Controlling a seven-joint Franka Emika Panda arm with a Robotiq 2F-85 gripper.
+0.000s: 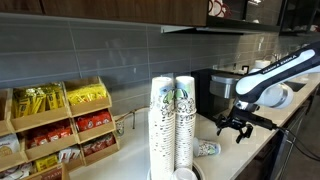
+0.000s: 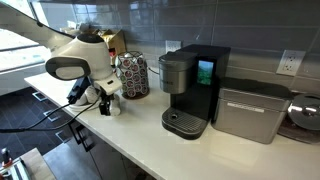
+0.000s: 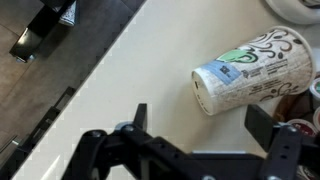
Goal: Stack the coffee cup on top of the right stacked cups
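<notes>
The coffee cup is white with green print and lies on its side on the pale counter. It also shows in an exterior view, just right of the foot of the two cup columns. The right stacked cups are a tall nested column with a dark green emblem on the top cup, and a twin column stands beside them. My gripper is open and empty. It hovers above the counter just short of the cup, and it shows in both exterior views.
A black coffee machine stands on the counter, with a silver appliance beside it and a pod holder behind the arm. A wooden snack rack stands to the left of the columns. The counter's front edge drops to the floor.
</notes>
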